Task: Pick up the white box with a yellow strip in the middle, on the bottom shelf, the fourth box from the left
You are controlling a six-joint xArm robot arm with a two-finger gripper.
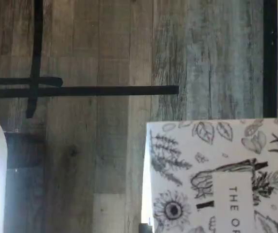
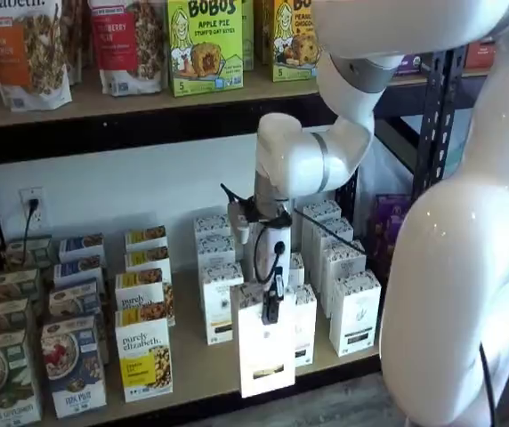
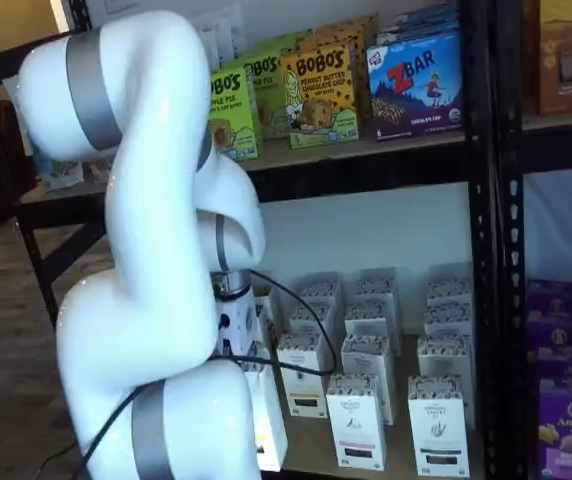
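My gripper (image 2: 270, 311) is shut on the top of the white box (image 2: 266, 356). The box hangs upright at the front edge of the bottom shelf (image 2: 192, 378), in front of the other white cartons. A pale-yellow strip shows low on its face. In the wrist view the box's leaf-and-flower patterned top (image 1: 217, 179) fills one corner, with wooden floor planks behind it. In a shelf view the box (image 3: 269, 425) is mostly hidden behind my arm.
White cartons with black strips (image 2: 355, 311) stand in rows behind and beside the held box. Purely elizabeth boxes (image 2: 143, 356) stand to its left. Purple boxes (image 3: 571, 420) sit beyond a black rack post (image 3: 486, 250). The upper shelf holds Bobo's boxes (image 2: 206, 44).
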